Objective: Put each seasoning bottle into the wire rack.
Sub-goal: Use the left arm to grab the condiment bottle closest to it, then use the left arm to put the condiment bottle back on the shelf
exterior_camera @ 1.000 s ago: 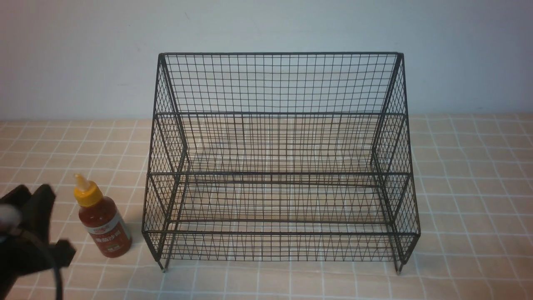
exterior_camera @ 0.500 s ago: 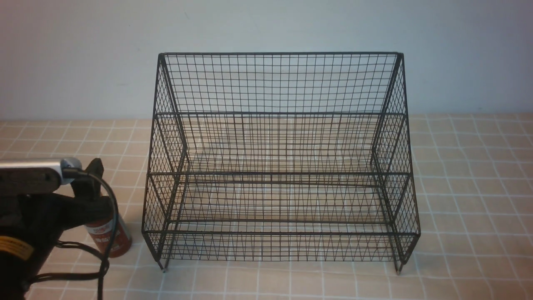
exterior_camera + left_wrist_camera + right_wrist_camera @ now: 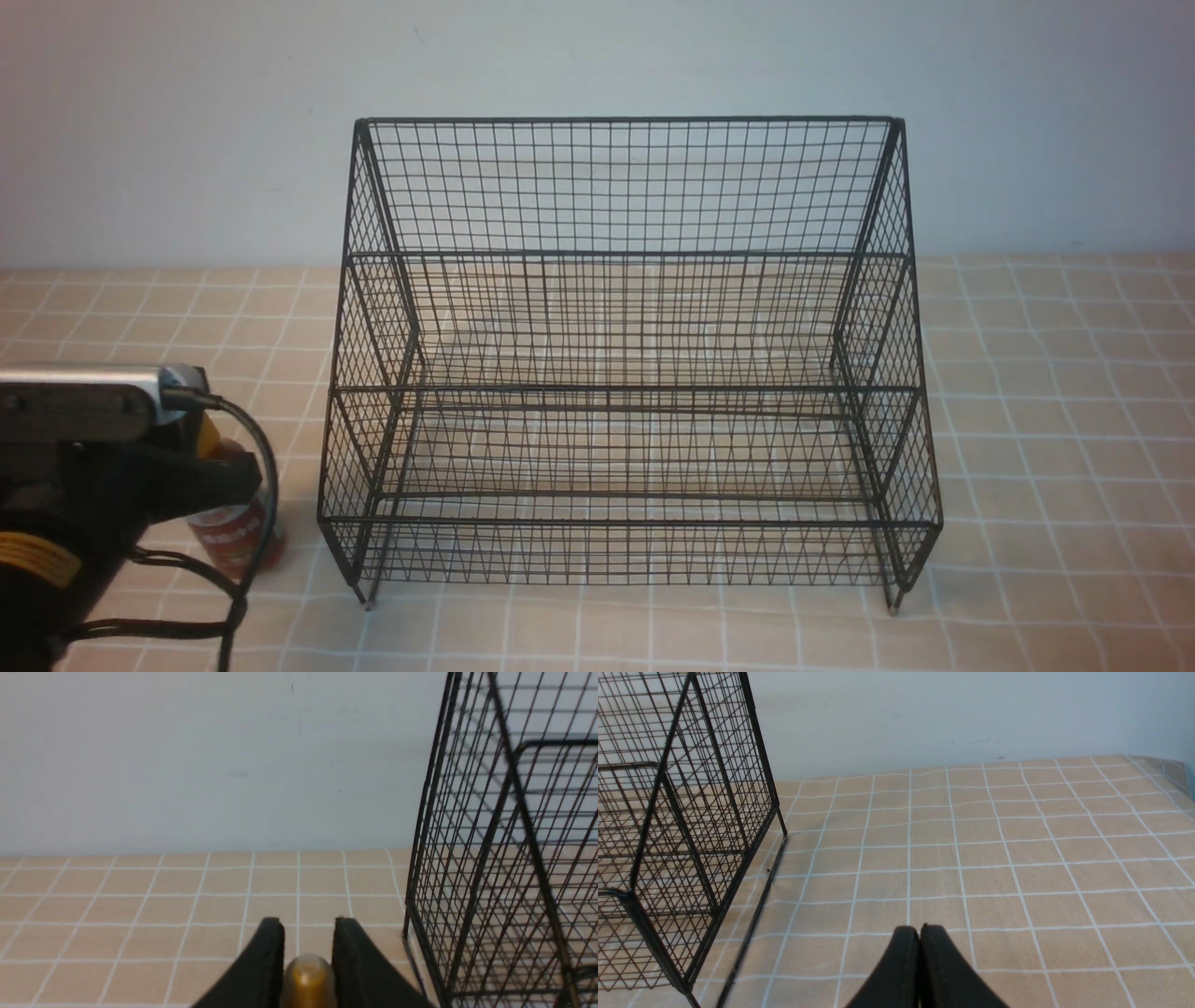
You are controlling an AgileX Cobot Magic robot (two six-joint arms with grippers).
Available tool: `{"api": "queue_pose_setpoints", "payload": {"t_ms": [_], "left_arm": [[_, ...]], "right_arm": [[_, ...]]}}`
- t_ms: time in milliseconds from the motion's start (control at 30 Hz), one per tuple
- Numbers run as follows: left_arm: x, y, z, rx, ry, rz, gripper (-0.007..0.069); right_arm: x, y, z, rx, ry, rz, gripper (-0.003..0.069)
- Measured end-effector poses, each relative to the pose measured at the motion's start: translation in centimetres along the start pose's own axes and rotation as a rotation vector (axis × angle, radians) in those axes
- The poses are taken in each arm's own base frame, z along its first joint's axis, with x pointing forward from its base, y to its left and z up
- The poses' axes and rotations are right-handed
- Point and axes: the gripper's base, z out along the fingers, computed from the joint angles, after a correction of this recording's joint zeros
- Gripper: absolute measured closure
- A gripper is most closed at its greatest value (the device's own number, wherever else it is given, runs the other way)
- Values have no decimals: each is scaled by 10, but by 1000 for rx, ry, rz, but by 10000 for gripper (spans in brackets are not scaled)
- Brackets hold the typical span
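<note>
The seasoning bottle (image 3: 230, 542) stands on the checked cloth just left of the wire rack (image 3: 625, 254); I see its red lower body, its label and a bit of yellow cap. My left gripper (image 3: 220, 472) reaches over it from the left and hides its upper half. In the left wrist view the two black fingers (image 3: 268, 952) press on both sides of the bottle's top (image 3: 308, 977), with the gripper (image 3: 308, 926) shut on it. The rack (image 3: 490, 858) stands close by. My right gripper (image 3: 919, 929) is shut and empty over bare cloth, beside the rack (image 3: 668, 835).
The rack's tiers hold nothing. A black cable (image 3: 266, 485) loops off the left wrist beside the bottle. A pale wall runs behind the table. The cloth's far corner (image 3: 1176, 767) shows in the right wrist view.
My left arm has come in from the lower left over the bottle and its jaws have closed round the bottle's top. The bottle's base has shifted slightly left.
</note>
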Motion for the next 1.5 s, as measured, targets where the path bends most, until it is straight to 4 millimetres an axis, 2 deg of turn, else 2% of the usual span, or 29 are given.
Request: {"api": "queue_pose_setpoints", "payload": {"t_ms": [167,367,400,433,467,600,733,900,1233,1500], "left_arm": [[-50,-2,-32,10,-29,43,516],[-90,-4,-62,15,-8,45,516],[-106,-4,-71,16,-40,44,516],[-108,-4,-73,16,-44,44,516],[-121,-5,-81,17,-83,38,516],[-134,-5,-90,22,-137,-22,516],[-133,-13,-89,85,-115,-103,516],[-130,-33,-79,220,-99,-52,516],[-106,-81,-31,418,-56,31,516],[-78,-96,5,438,-3,32,516]], "right_arm": [[0,0,0,0,0,0,673],[0,0,0,0,0,0,673],[0,0,0,0,0,0,673],[0,0,0,0,0,0,673],[0,0,0,0,0,0,673],[0,0,0,0,0,0,673],[0,0,0,0,0,0,673],[0,0,0,0,0,0,673],[0,0,0,0,0,0,673],[0,0,0,0,0,0,673]]}}
